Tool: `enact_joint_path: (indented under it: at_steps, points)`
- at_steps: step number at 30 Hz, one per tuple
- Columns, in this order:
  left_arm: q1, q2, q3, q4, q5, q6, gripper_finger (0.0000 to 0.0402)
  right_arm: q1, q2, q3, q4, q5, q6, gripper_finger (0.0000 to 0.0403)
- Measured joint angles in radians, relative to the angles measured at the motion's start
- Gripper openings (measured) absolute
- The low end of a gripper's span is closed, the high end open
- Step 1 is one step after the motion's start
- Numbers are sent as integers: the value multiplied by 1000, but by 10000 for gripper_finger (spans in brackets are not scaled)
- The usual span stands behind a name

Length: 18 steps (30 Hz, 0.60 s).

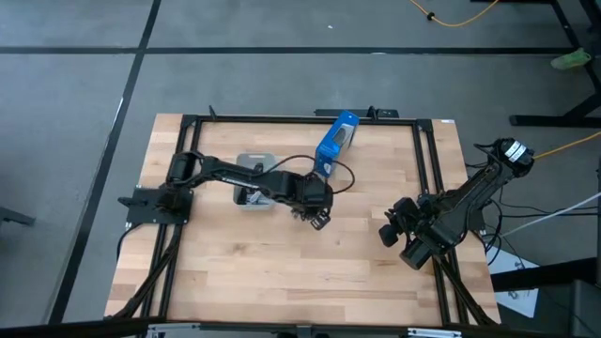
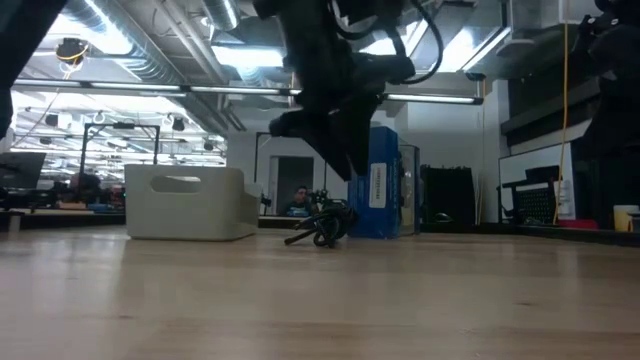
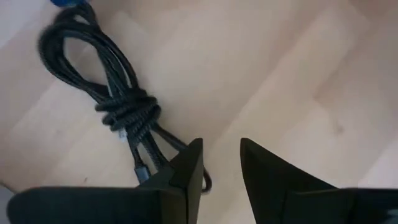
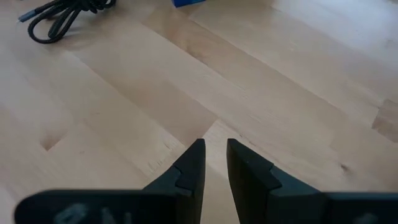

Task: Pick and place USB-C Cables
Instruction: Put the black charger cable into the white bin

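Note:
One black USB-C cable bundle [image 3: 121, 109], wrapped at its middle, lies flat on the wooden table in front of the blue box [image 2: 380, 180]. It also shows in the low view [image 2: 322, 226] and the right wrist view [image 4: 59, 15]. My left gripper [image 3: 221, 158] hangs above the table just beside this bundle [image 2: 345, 160], pointing down, its fingers a little apart and empty. My right gripper [image 4: 214, 155] waits at the table's right side [image 1: 404, 239], fingers narrowly apart and empty. The other cables do not show clearly.
A light grey bin [image 2: 190, 205] stands left of the blue box, partly under my left arm in the high view [image 1: 254, 161]. The blue box [image 1: 336, 141] stands near the table's far edge. A black frame [image 1: 300, 119] runs around the table.

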Motion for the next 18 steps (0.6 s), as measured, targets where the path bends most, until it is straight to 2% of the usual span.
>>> enact_joint_path:
  at_steps: [10, 18]
  points:
    - [1, 3, 0, -91, -167, -164, 99, 0, 0, 0, 6, 1, -22, 70]
    - [-13, 79, 1, -88, -167, -238, 99, 0, 0, 0, 6, 11, -22, 70]
